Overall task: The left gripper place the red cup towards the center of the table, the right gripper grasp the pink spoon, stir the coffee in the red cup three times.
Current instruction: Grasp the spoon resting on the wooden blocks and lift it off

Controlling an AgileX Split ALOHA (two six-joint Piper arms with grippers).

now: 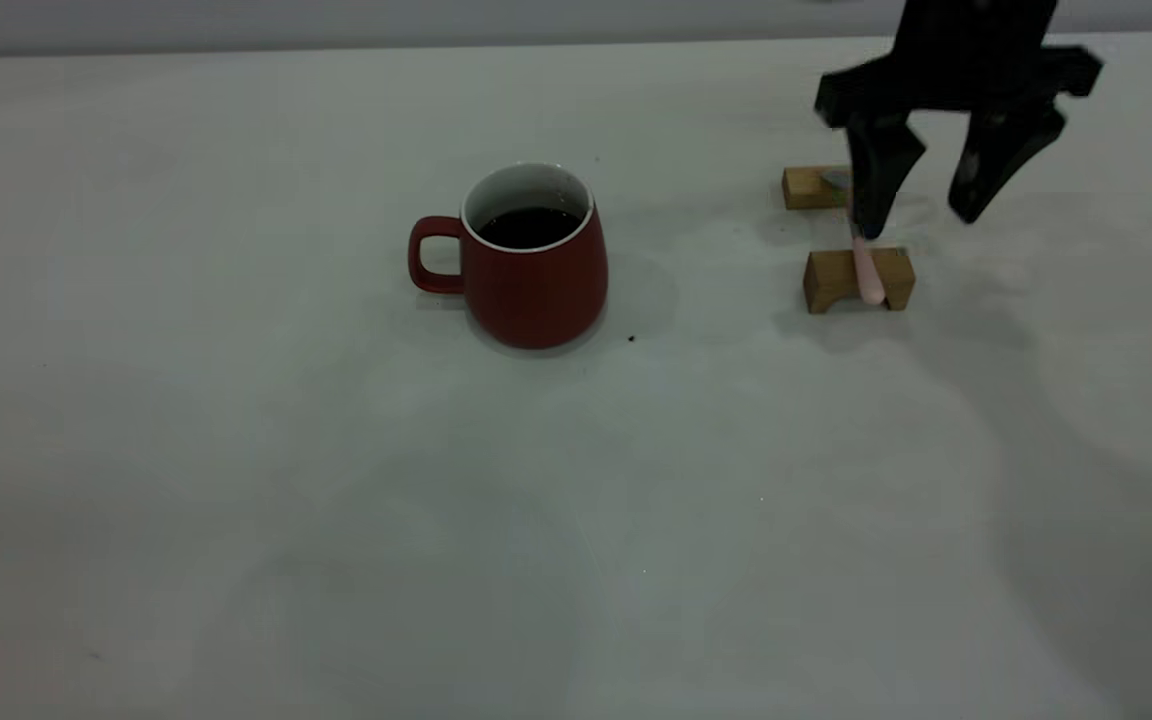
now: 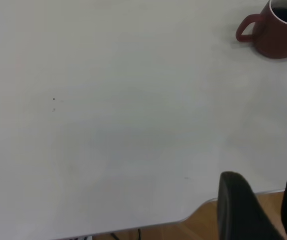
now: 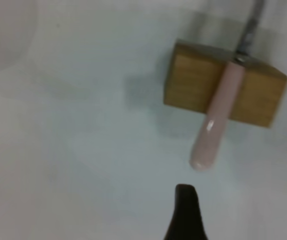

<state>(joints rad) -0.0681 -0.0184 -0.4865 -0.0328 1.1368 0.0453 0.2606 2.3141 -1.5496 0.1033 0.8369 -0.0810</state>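
Red cup (image 1: 534, 270) of coffee (image 1: 528, 226) stands mid-table, placement apparently done | right gripper (image 1: 921, 215) spread wide above pink spoon (image 1: 868, 272), ungrasped | stirring remains | left gripper (image 2: 261, 210) parted, empty.

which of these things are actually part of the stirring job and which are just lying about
Part of the job:
- red cup with coffee, standing mid-table
- pink spoon, lying across the blocks
- right gripper, open above the spoon
- left gripper, back at the table edge, away from the cup
- table

Just there:
- two wooden blocks, near and far, propping the spoon
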